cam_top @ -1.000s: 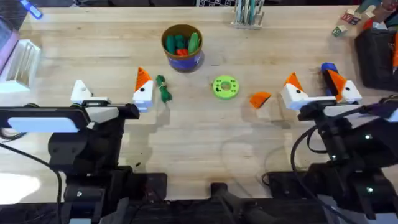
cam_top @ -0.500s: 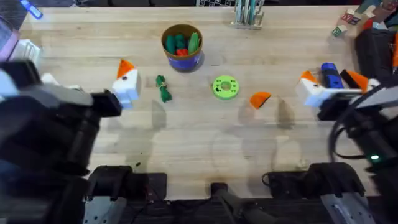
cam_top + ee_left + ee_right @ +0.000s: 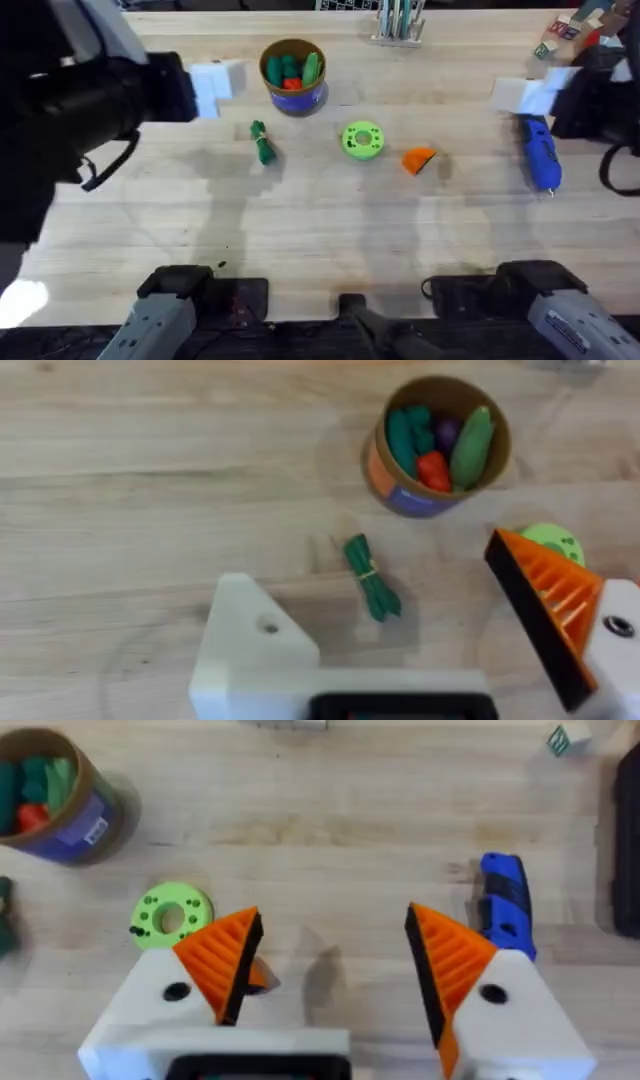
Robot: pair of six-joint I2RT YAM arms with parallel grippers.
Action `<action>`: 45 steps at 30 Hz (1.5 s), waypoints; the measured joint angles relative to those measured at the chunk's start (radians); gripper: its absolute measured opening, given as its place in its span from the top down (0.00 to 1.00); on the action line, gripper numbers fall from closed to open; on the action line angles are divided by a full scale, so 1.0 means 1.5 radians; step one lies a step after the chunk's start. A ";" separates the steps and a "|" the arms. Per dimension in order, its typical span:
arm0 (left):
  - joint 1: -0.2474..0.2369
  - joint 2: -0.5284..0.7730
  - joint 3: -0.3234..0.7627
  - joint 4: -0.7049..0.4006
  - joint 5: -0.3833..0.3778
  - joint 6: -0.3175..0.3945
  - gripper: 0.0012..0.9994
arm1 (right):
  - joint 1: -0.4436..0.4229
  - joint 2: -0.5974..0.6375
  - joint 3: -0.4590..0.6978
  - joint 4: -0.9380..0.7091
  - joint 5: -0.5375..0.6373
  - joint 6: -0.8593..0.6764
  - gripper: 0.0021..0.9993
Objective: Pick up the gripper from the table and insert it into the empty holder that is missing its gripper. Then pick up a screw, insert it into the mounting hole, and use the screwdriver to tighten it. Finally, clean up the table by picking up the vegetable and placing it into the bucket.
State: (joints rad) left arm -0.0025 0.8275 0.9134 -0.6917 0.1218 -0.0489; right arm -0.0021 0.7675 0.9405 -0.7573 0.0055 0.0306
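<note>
The loose orange gripper [image 3: 419, 160] lies on the table right of centre. The plain white holder [image 3: 250, 650] is one finger of my left gripper [image 3: 366, 566], whose other finger carries an orange wedge; it is open, high above the vegetable [image 3: 371, 575]. In the overhead view the left gripper [image 3: 215, 80] hangs left of the bucket [image 3: 292, 75], and the vegetable [image 3: 263, 143] lies in front of the bucket. My right gripper [image 3: 332, 915] is open and empty, raised at the far right [image 3: 530, 92]. The blue screwdriver [image 3: 540, 155] lies just below it.
A lime-green disc with holes [image 3: 362, 140] sits between the vegetable and the orange gripper. The bucket holds several toy vegetables. A pen stand [image 3: 400, 20] and small toy blocks [image 3: 565, 30] are at the back edge, with a black object [image 3: 605, 80] at the far right.
Both arms have risen and swung back and outward, away from the table's middle. The right gripper moved off the screwdriver, which now lies in plain view.
</note>
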 joint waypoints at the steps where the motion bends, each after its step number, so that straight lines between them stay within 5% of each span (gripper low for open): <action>1: -0.001 0.014 0.000 -0.011 0.022 -0.004 0.01 | 0.000 0.006 0.000 -0.004 0.000 0.000 0.12; 6: -0.001 0.092 0.000 -0.014 0.089 -0.023 0.02 | 0.000 0.019 0.000 -0.004 0.000 0.000 0.12; 11: -0.011 0.143 0.000 0.002 0.117 -0.033 0.77 | 0.000 0.019 0.000 -0.002 0.000 0.000 0.12; 12: -0.016 0.142 -0.001 0.002 0.117 -0.029 0.78 | 0.000 0.019 0.000 -0.004 0.000 0.000 0.12; 16: -0.052 0.116 -0.001 0.036 0.119 -0.030 0.15 | 0.000 0.019 0.000 -0.026 0.000 0.000 0.12; 18: -0.079 0.092 -0.001 0.070 0.120 -0.033 0.02 | 0.000 0.019 0.000 -0.045 0.000 0.000 0.12; 26: -0.180 0.018 -0.001 0.233 0.132 -0.036 0.01 | 0.000 0.019 0.000 -0.149 0.000 0.000 0.12; 38: -0.193 0.025 -0.001 0.175 0.133 -0.043 0.01 | 0.000 0.019 0.000 -0.311 0.000 0.000 0.12; 45: -0.210 0.036 -0.016 0.261 0.133 -0.019 0.01 | 0.000 0.019 0.000 -0.311 0.000 0.000 0.12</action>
State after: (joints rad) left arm -0.3177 0.8808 0.8891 -0.3004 0.3218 -0.0768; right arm -0.0021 0.7959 0.9405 -1.2240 0.0059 0.0299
